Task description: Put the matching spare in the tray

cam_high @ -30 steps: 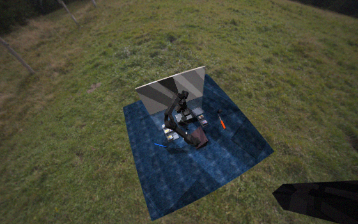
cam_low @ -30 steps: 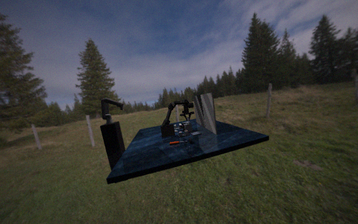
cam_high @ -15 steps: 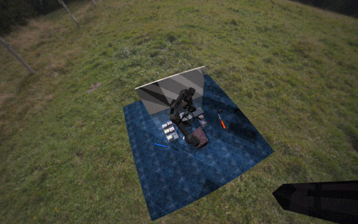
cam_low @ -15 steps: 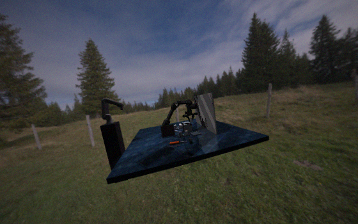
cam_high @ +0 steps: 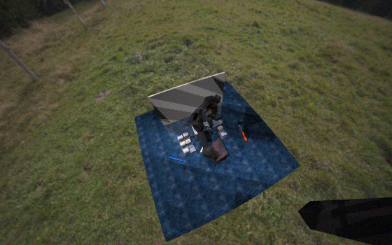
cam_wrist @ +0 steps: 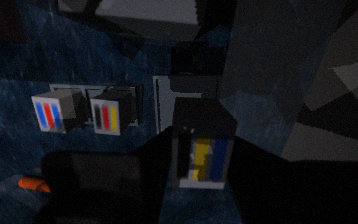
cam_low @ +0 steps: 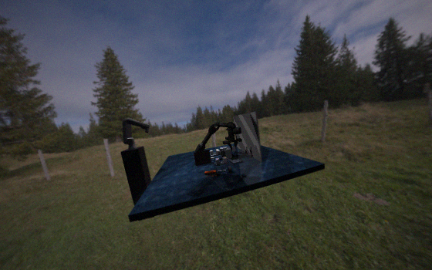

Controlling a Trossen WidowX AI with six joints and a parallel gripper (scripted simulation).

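My gripper is shut on a spare block with black, yellow and blue stripes on its face. In the wrist view the block hangs over the near part of the pale grey tray, which is partly hidden by block and shadow. A blue-red-blue striped block and a black-red-yellow one sit in a two-slot holder left of the tray. Several more spares stand in a rack. The mounted unit and its code cannot be made out.
A grey-white box lies beyond the tray in the wrist view. A tall striped panel stands behind the work area. An orange-handled screwdriver lies to the right, a blue stick to the front left.
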